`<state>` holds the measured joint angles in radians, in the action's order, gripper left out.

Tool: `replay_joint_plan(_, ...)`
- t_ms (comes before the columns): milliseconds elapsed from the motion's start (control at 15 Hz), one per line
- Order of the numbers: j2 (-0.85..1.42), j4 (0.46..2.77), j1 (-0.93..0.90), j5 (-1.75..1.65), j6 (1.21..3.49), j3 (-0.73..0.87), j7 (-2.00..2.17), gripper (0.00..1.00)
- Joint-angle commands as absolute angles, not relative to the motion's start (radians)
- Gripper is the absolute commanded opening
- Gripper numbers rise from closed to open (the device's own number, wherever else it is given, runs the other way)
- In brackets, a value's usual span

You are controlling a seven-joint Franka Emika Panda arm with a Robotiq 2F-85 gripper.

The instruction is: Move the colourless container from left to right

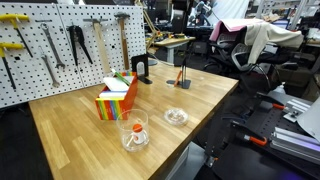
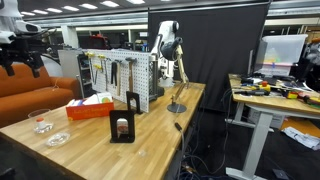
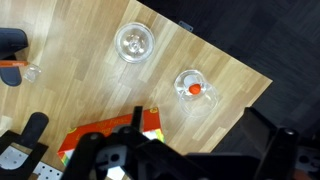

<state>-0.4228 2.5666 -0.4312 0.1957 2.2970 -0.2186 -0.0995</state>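
The colourless container is a small clear rounded cup with an orange-red bit inside. It stands near the table's front edge in both exterior views point(image 1: 135, 131) point(image 2: 41, 121), and in the wrist view point(image 3: 194, 88) close to the table edge. My gripper point(image 3: 190, 165) is open and empty, high above the table, its dark fingers framing the bottom of the wrist view. The cup lies just ahead of the fingers, far below. The arm point(image 2: 170, 45) is raised near the table's front edge.
A shallow clear dish point(image 1: 176, 116) point(image 3: 134, 42) lies beside the cup. A multicoloured striped box point(image 1: 117, 97) point(image 3: 110, 132) stands behind it. A black holder point(image 2: 123, 120), a small stand point(image 1: 183, 80) and a tool pegboard point(image 1: 60, 45) are further back.
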Motion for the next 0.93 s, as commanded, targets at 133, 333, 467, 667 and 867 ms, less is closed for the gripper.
replay_joint_plan(133, -0.235, 2.491, -0.422, 0.183, 2.374, -0.290, -0.098, 1.00)
replay_joint_plan(333, -0.221, 2.503, -0.422, 0.196, 2.386, -0.305, -0.099, 1.00)
replay_joint_plan(467, -0.190, 2.494, -0.420, 0.196, 2.392, -0.309, -0.099, 1.00)
replay_joint_plan(667, -0.210, 2.496, -0.420, 0.196, 2.390, -0.308, -0.099, 1.00)
replay_joint_plan(867, -0.210, 2.497, -0.420, 0.196, 2.390, -0.309, -0.099, 1.00)
